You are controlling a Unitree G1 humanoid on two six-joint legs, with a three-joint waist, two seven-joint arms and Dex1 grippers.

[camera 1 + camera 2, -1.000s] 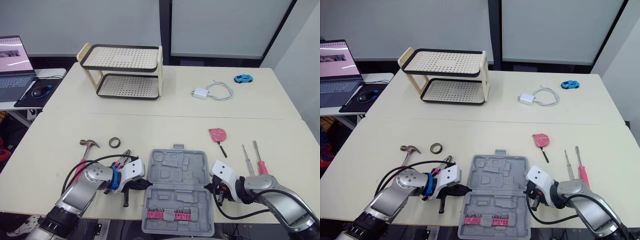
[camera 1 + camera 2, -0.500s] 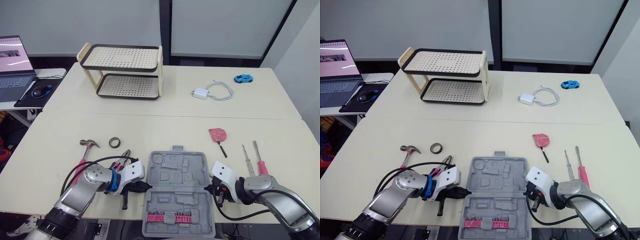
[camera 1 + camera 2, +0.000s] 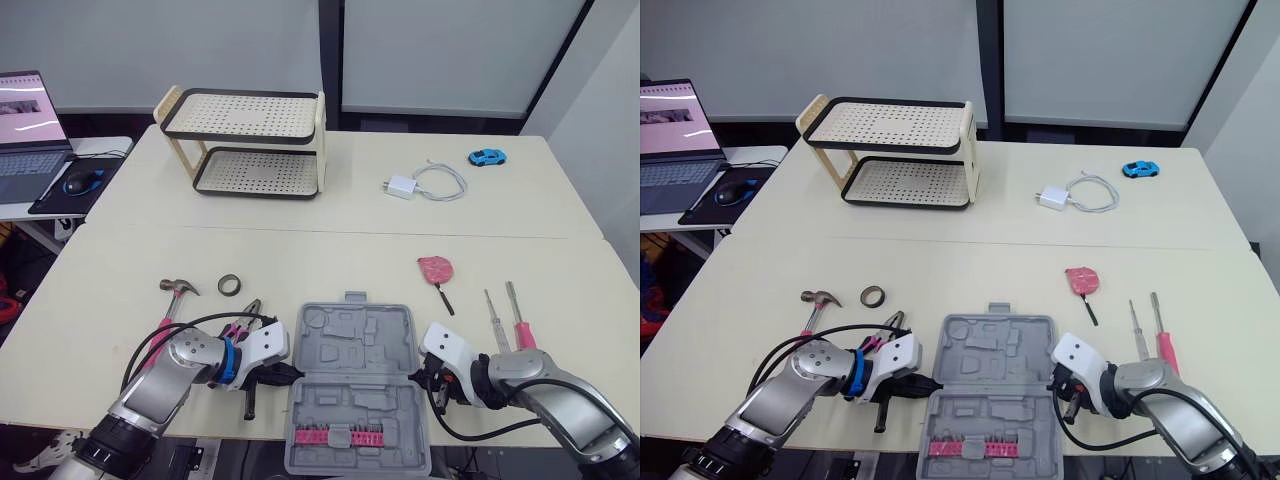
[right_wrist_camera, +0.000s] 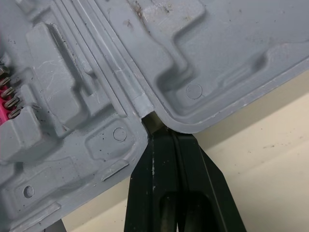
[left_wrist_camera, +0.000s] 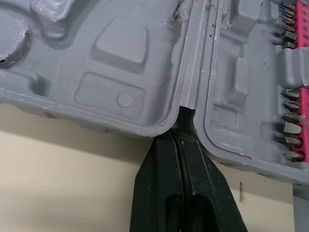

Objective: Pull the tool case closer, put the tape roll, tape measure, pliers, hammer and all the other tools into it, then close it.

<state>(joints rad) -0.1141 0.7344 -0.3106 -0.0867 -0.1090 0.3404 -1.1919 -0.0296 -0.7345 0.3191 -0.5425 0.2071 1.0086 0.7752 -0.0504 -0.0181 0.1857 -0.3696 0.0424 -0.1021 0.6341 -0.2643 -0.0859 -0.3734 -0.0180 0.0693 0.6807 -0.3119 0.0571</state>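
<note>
The grey tool case (image 3: pixel 358 385) lies open at the table's front edge, with a pink bit strip in its near half. My left gripper (image 3: pixel 283 372) is shut, its tips pressed into the hinge notch on the case's left side (image 5: pixel 186 121). My right gripper (image 3: pixel 427 372) is shut too, its tips in the right-side hinge notch (image 4: pixel 157 123). Left of the case lie a hammer (image 3: pixel 172 300), a tape roll (image 3: pixel 230 285) and pink-handled pliers (image 3: pixel 243 315). To the right lie a red tape measure (image 3: pixel 435 268) and two screwdrivers (image 3: pixel 508 318).
A two-tier perforated rack (image 3: pixel 245 143) stands at the back left. A white charger with cable (image 3: pixel 425 183) and a blue toy car (image 3: pixel 487 157) lie at the back right. A laptop (image 3: pixel 25 125) and mouse (image 3: pixel 80 182) sit on a side desk to the left.
The case has slid slightly toward the front edge, with both grippers still at its hinge ends. The loose tools have not moved.
</note>
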